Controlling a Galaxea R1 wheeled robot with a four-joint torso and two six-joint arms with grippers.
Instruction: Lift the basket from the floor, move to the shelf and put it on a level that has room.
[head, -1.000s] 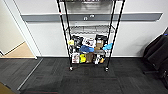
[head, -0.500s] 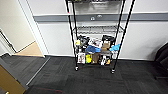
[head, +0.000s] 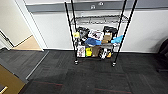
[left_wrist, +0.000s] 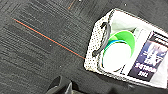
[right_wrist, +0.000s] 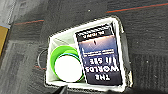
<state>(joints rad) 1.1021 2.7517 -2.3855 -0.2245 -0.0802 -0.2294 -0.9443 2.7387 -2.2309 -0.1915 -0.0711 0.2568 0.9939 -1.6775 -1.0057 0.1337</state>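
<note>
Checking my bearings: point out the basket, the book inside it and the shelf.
basket (right_wrist: 51, 45): right wrist view, white rim.
book (right_wrist: 98, 58): right wrist view, dark cover's middle.
shelf (head: 100, 19): head view, bare wire tier.

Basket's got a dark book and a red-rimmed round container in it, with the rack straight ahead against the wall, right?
Not quite: the round container has a green rim, not red, as the right wrist view shows. The rest holds: the dark book lies beside it in the basket, and the rack stands ahead against the wall.

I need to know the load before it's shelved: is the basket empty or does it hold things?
Holding things: the basket contains a dark book and a green-rimmed round container.
</note>
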